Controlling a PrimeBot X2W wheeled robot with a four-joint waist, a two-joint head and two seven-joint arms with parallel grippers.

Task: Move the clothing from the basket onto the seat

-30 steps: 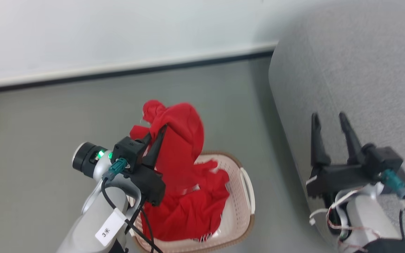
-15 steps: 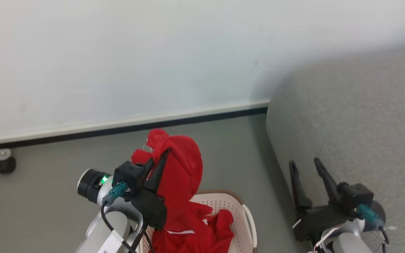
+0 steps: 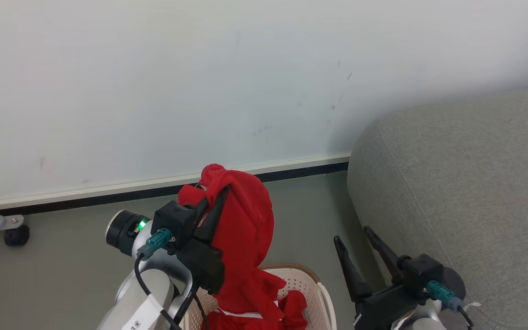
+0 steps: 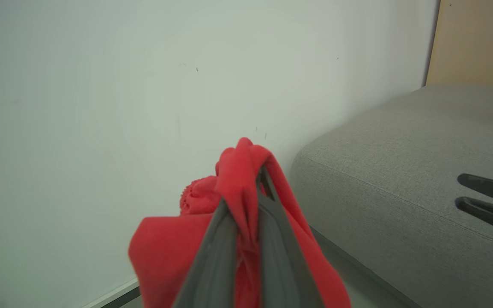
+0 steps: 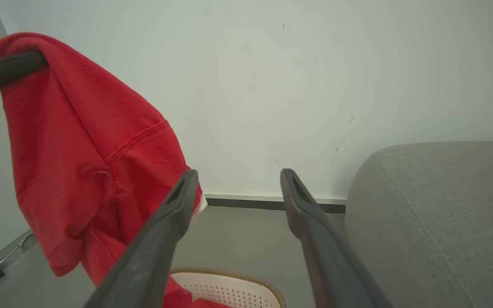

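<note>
Basket [image 3: 313,300] half off-frame, behind clothing [image 3: 245,229]

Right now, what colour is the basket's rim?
Brown, woven-look; the basket shows best in the right wrist view.

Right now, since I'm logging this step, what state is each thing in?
left gripper: fingers shut on the red garment.
right gripper: fingers open, holding nothing.
red garment: lifted, hanging from the left gripper, lower end down in the laundry basket.
laundry basket: upright on the floor, red fabric inside.
sofa cushion: no clothing on the part in view.
</note>
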